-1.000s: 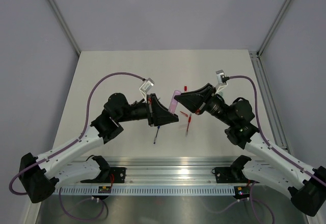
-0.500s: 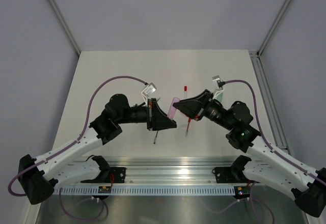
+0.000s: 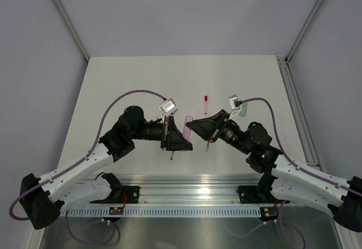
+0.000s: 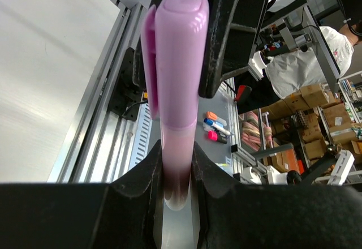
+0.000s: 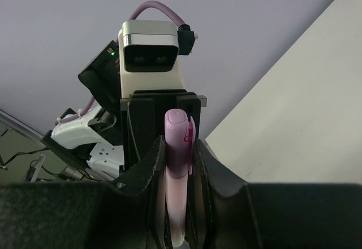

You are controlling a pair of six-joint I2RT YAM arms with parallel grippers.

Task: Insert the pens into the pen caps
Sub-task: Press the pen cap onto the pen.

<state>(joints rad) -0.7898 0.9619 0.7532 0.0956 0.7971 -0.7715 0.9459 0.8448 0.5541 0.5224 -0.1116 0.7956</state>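
Observation:
A thick pink pen [image 3: 187,123] with a lilac-pink cap [image 4: 180,51] on it hangs above the table between both arms. My left gripper [image 3: 182,132] is shut on its pale barrel [image 4: 176,164]. My right gripper [image 3: 194,126] is shut on the same pen higher up, its fingers [image 5: 154,164] flanking the cap [image 5: 176,133] and its clip. In the left wrist view the right arm's fingers [image 4: 226,39] stand beside the cap. A thin red pen [image 3: 206,101] lies on the table beyond the grippers. Red pens [image 3: 210,141] show below the right gripper, and a blue-tipped pen [image 3: 172,156] below the left one.
A green pen [image 3: 243,111] lies at the right, by the right wrist camera. The metal rail [image 3: 186,184] runs along the near table edge. Purple cables [image 3: 121,101] loop over both arms.
Both grippers have drawn toward the near edge with the pink pen between them, the right one also sliding left. The red pen at the back is now uncovered.

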